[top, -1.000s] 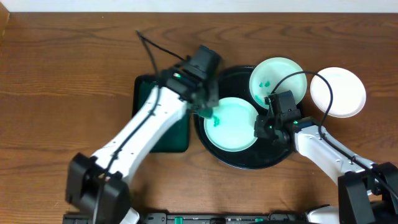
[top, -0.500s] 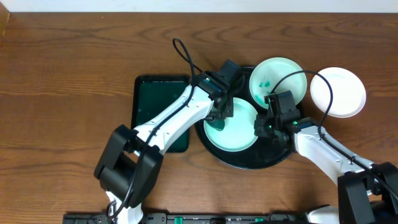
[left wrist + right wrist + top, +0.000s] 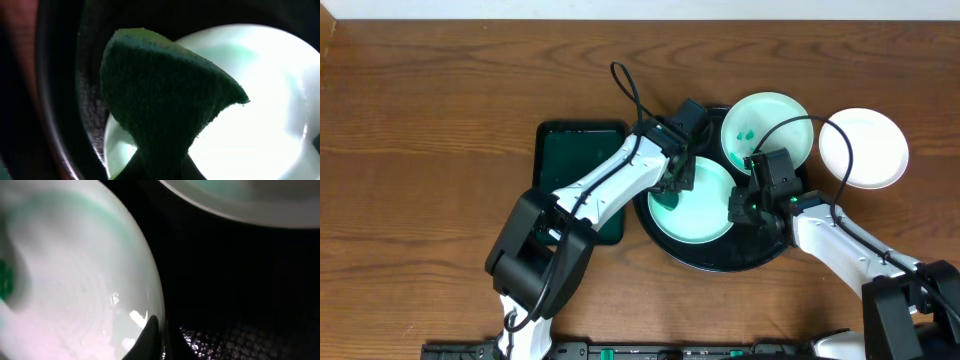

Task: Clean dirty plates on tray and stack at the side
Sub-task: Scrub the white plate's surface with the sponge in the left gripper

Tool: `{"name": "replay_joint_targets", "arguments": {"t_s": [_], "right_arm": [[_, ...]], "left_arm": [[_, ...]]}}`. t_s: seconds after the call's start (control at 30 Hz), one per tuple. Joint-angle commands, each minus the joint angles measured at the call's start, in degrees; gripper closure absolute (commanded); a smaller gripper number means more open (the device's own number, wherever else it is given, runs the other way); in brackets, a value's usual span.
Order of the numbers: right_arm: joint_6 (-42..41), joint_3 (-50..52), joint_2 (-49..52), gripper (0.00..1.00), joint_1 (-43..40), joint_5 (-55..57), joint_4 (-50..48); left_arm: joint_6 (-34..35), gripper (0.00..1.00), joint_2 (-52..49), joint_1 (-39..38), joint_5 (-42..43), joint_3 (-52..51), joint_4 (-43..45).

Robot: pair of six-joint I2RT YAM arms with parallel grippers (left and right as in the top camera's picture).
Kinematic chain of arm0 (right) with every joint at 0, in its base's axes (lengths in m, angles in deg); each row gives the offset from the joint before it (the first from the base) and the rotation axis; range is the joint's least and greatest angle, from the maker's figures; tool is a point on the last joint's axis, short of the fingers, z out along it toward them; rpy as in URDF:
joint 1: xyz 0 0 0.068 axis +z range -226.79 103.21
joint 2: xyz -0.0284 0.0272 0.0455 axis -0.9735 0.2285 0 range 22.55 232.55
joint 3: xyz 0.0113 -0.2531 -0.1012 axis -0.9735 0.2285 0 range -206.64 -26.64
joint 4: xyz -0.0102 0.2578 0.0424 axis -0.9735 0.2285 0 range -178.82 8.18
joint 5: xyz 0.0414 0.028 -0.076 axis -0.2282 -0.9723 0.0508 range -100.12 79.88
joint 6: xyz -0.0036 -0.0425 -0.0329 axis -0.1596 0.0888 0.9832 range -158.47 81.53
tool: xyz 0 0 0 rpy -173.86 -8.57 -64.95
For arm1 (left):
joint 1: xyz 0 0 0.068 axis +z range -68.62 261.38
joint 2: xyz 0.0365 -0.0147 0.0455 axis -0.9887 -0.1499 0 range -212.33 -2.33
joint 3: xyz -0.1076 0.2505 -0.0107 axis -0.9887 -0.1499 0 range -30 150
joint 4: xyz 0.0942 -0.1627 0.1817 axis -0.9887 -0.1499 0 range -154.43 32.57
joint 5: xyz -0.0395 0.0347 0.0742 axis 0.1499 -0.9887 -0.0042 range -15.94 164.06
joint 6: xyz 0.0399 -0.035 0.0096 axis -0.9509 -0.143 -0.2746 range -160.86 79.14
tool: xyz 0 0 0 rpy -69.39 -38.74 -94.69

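Observation:
The round black tray (image 3: 720,262) holds two plates. The front plate (image 3: 700,210) is tinted pale cyan. The back plate (image 3: 767,122) carries small teal smears. A third, clean white plate (image 3: 865,148) lies on the table to the right of the tray. My left gripper (image 3: 675,180) is shut on a dark green sponge (image 3: 165,95), which is pressed on the front plate's (image 3: 260,100) upper left part. My right gripper (image 3: 740,207) is shut on that plate's right rim (image 3: 70,270), with one fingertip (image 3: 150,330) on its inner side.
A rectangular dark green tray (image 3: 570,160) sits to the left of the black tray, partly under my left arm. Bare wooden table lies at the far left and along the back. The black tray's floor (image 3: 240,280) shows between the two plates.
My left gripper has lowered the sponge onto the front plate. The right gripper has stayed at the plate's right rim.

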Motion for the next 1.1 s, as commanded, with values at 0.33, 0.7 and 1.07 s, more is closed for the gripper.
{"name": "replay_joint_targets", "arguments": {"t_s": [0.33,0.7,1.07], "right_arm": [[2.16,0.46,0.35,0.99,0.79,0.68,0.02],[2.16,0.46,0.35,0.99,0.79,0.66,-0.42],[2.14,0.46,0.35,0.99,0.83,0.44,-0.63]], "left_arm": [[-3.43,0.93,-1.11,0.15,-4.26,-0.55,-0.55],[-1.38,0.93,-1.88,-1.05,-2.21,-5.14,4.87],[-0.50,0.64,-0.02,-1.57,-2.14,-7.74,7.63]]}}
